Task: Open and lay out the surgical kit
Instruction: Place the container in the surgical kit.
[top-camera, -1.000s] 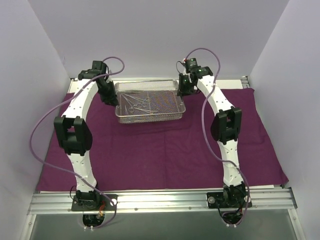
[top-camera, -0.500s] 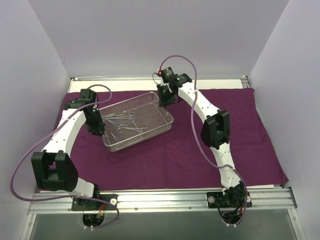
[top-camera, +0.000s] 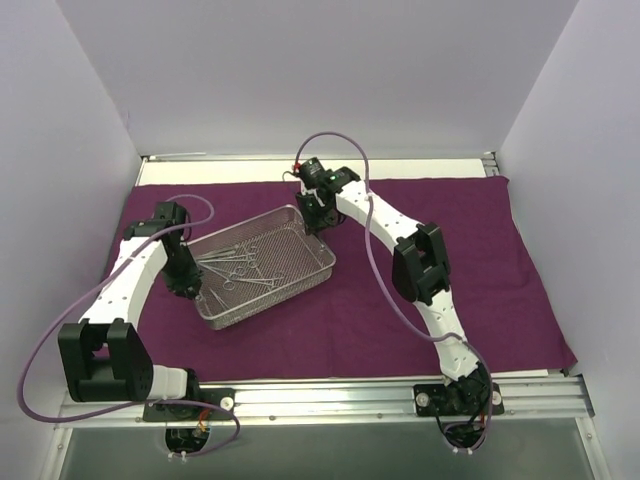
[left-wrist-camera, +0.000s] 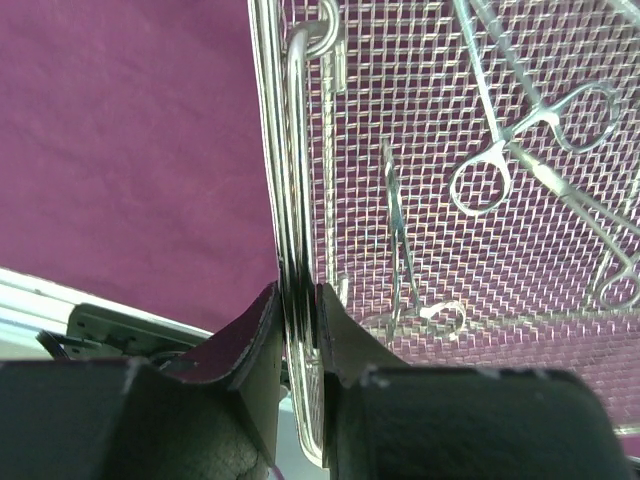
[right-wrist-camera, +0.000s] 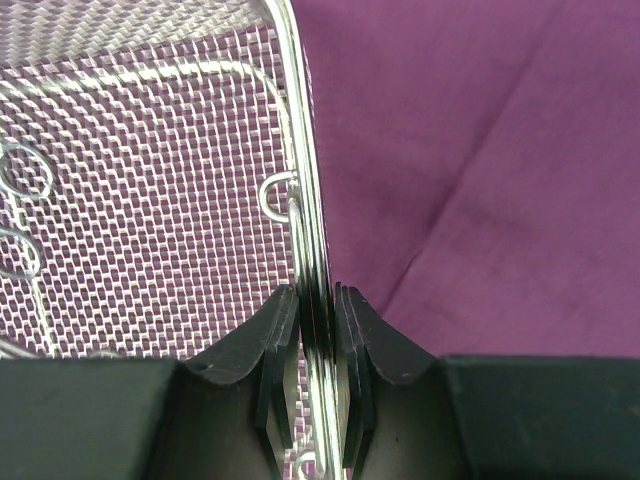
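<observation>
The silver wire-mesh tray (top-camera: 312, 270) is held between both arms over the dark purple cloth wrap (top-camera: 470, 260), turned at an angle. Several silver clamps (top-camera: 238, 272) lie inside it. My left gripper (top-camera: 186, 282) is shut on the tray's left end wall (left-wrist-camera: 297, 230), next to its handle loop. My right gripper (top-camera: 315, 214) is shut on the tray's right end wall (right-wrist-camera: 312, 250). In the left wrist view the clamps (left-wrist-camera: 520, 130) rest on the mesh floor. The purple cloth (right-wrist-camera: 480, 150) lies flat beneath, with a crease.
The cloth covers most of the table. A metal rail (top-camera: 330, 400) runs along the near edge with both arm bases. White walls stand at the left, back and right. A bare strip of table (top-camera: 420, 168) lies behind the cloth.
Both arms have carried the tray from the back of the cloth toward the near left, turning it so its left end sits nearer the front.
</observation>
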